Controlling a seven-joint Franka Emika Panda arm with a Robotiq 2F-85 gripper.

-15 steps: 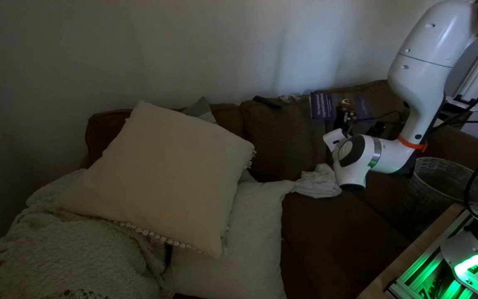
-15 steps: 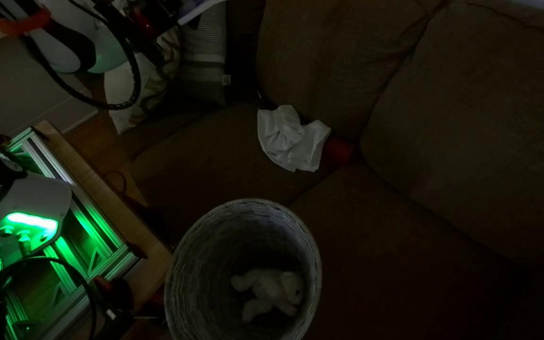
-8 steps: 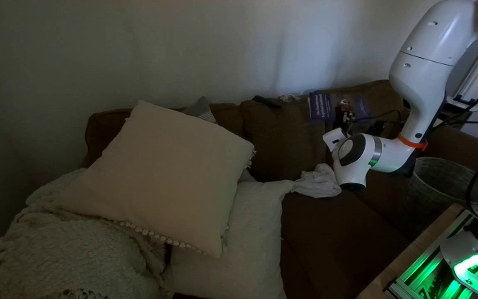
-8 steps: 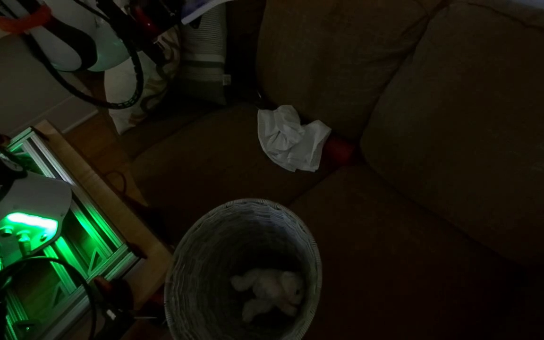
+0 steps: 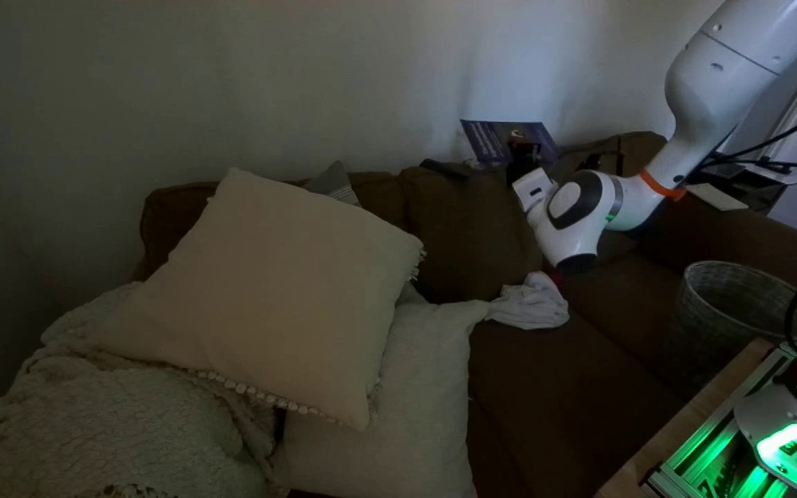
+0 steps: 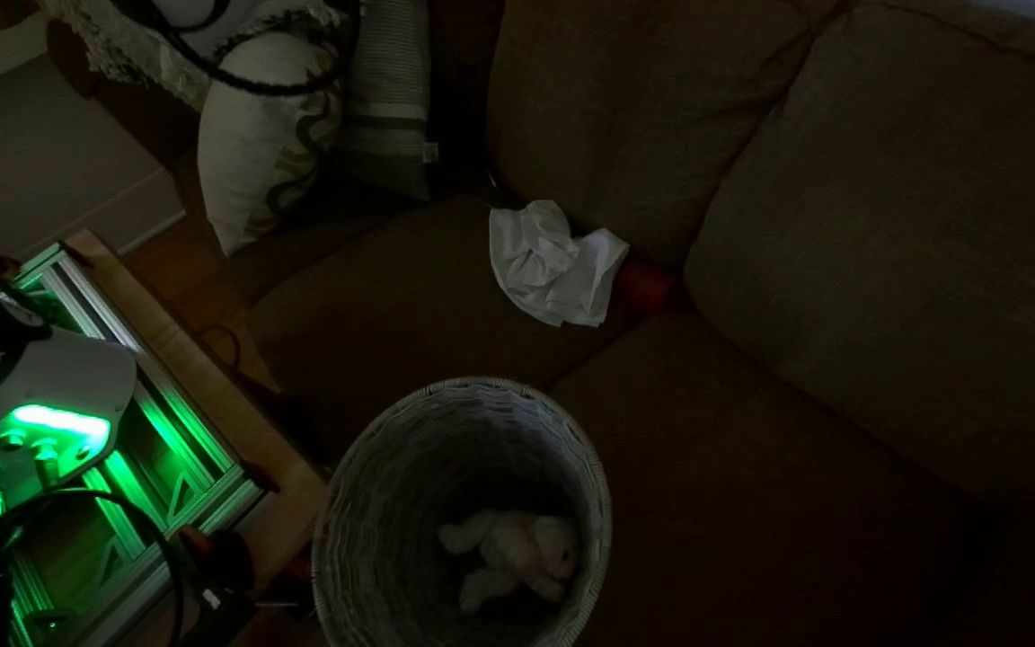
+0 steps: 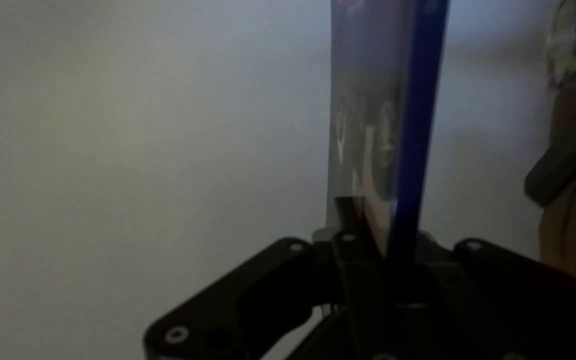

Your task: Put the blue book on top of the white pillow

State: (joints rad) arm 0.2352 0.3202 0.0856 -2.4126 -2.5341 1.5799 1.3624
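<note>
— Now that the arm (image 5: 699,117) has swung across, the blue book (image 5: 488,142) shows higher in an exterior view than half a second ago, and tipped where it hung nearly upright.

— Held by the gripper (image 7: 385,235), then?

— Yes, in the wrist view its fingers (image 7: 355,265) are pinched narrow on the blue book, one each side, with a blue edge rising between them.

— And for the task?

— I'd judge it mid-carry: the blue book has come nearer the fringed pillow (image 5: 267,290), which lies lower than the gripper and well apart from it, on the side away from the basket (image 5: 699,332). That is probably the target, though the pale pillow (image 5: 423,394) partly beneath it could be meant; I can't tell which.

— So the next move?

— Further over that way, I think, then lowered flat; as tipped now, it might slide off the soft slope.

— What does the wrist camera miss?

— Both pillows: past the gripper it has mostly wall (image 7: 143,150). Its gain is the grip, since in one exterior view the fingertips are lost.

— And elsewhere?

— In an exterior view the soft toy (image 6: 513,557) shows inside the basket; the blue book's corner has gone from there, leaving a loop of cable (image 6: 284,89) up top.
</note>
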